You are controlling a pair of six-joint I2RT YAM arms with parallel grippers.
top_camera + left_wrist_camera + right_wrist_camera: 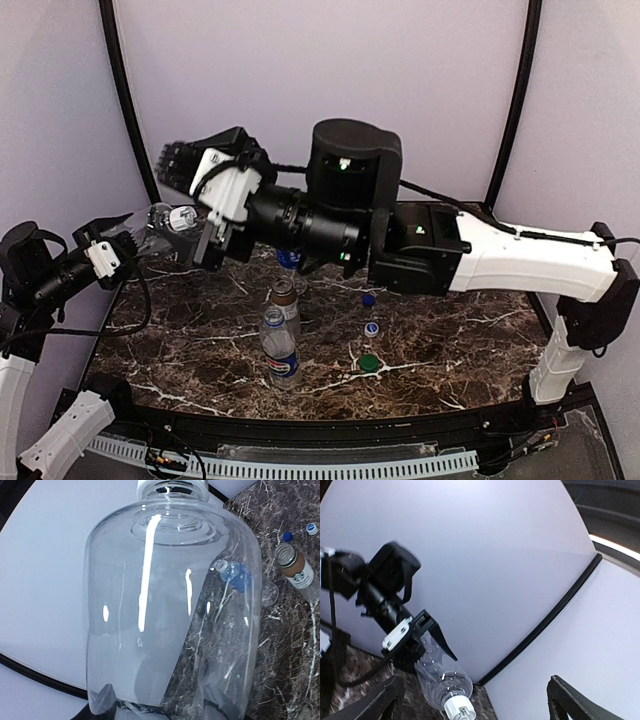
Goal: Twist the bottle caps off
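1. Holding the plain clear plastic bottle (160, 222) in the air over the left side of the dark marbled table (450, 340), the left gripper (128, 238) is clamped round its body. The neck points toward the other arm, probably so the cap can be reached.
2. The round white screw cap (457, 709) sits on that neck; I cannot tell whether it is loosened.
3. The right gripper (475, 680) has its fingers spread wide and grasps nothing. In its wrist view the white cap lies low between them, touching neither.
4. On the table, the short brown bottle (285, 300) and the clear bottle with the red-white-blue logo (279, 352) stand upright close together, both apparently uncapped.
5. Loose to their right lie the small blue cap (369, 298), the blue cap with a white top (372, 328) and the wider dark green cap (369, 363).
6. By my judgement the white cap is the last to remove, and the right fingers must close on it squarely.
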